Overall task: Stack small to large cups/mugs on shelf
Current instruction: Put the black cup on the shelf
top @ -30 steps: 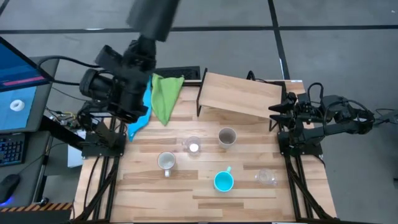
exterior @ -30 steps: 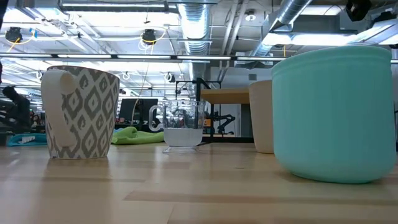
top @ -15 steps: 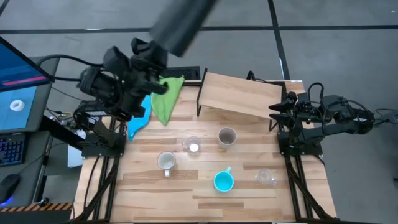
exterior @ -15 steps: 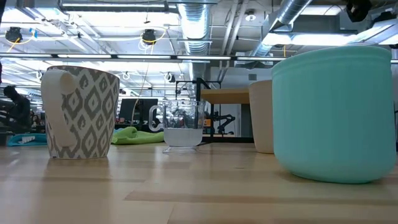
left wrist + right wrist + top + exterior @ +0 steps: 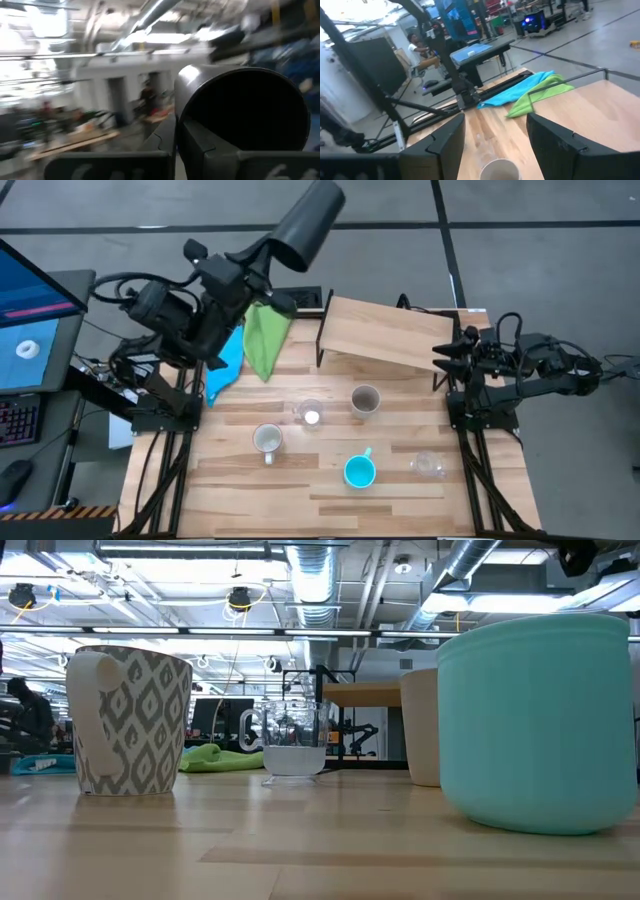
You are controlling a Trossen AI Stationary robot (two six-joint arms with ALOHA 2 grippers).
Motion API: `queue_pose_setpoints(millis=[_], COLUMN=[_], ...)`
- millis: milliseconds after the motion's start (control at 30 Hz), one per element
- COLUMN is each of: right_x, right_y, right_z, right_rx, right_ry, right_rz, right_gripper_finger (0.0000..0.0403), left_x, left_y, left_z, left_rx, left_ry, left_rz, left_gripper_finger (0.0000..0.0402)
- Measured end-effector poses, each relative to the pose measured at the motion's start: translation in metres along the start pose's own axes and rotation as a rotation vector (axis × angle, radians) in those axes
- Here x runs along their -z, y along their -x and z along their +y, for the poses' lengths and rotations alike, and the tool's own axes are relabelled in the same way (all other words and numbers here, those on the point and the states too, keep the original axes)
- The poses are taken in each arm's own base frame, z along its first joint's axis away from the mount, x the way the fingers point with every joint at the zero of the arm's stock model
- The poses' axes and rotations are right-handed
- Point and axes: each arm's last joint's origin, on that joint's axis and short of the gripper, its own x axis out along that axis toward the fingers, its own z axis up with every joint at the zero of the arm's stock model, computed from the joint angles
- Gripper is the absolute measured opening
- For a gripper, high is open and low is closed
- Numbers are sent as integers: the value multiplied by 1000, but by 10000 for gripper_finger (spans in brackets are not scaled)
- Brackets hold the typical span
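I have the left gripper (image 5: 262, 275) clamped on the tall black cup (image 5: 305, 220), raised high off the desk's (image 5: 330, 500) far-left corner. The cup's long axis lies tilted, its bottom end pointing toward the far right. The shelf (image 5: 385, 332) lies to the right of that gripper, at the desk's far edge, so my judgement is the coming move is a rightward carry and a turn to upright.

The right gripper (image 5: 447, 358) waits just beside the shelf's right end, fingers (image 5: 445, 145) parted and empty.

On the desk: the beige tumbler (image 5: 365, 400), white handled mug (image 5: 267, 440), cyan handled mug (image 5: 359, 471) and two clear cups (image 5: 309, 414) (image 5: 428, 465).
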Motion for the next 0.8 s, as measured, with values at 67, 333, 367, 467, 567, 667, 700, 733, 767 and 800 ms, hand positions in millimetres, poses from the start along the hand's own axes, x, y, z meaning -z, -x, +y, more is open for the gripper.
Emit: queue_pose_setpoints(millis=[67, 333, 367, 467, 567, 667, 700, 733, 767, 800], right_x=[0, -1, -1, -2, -2, -2, -2, -2, -2, -2], right_y=[0, 0, 0, 0, 1, 1, 1, 1, 1, 0], right_z=[-1, -3, -4, -5, -5, -6, -6, -6, -6, -6], right_rx=[19, 112, 124, 164, 191, 198, 198, 198, 197, 198], right_ry=[0, 0, 0, 0, 1, 0, 0, 0, 0, 1], right_rz=[-7, -42, -46, -61, -71, -74, -74, -74, -74, -73], right_gripper_finger=[233, 233, 233, 233, 233, 233, 233, 233, 233, 233], left_x=[5, 15, 16, 17, 18, 13, 11, 8, 6, 3], left_y=[-4, -12, -13, -13, -14, -17, -18, -20, -21, -23], left_z=[-4, -5, -7, -7, -6, 1, 6, 12, 17, 23], left_rx=[-49, -142, -141, -160, -186, -200, -211, -224, -236, -251], left_ry=[-50, -237, -242, -236, -245, -230, -220, -207, -193, -179], left_rz=[48, 166, 167, 190, 223, 216, 215, 212, 210, 207], left_gripper_finger=[0, 0, 0, 0, 0, 0, 0, 0, 0, 0])
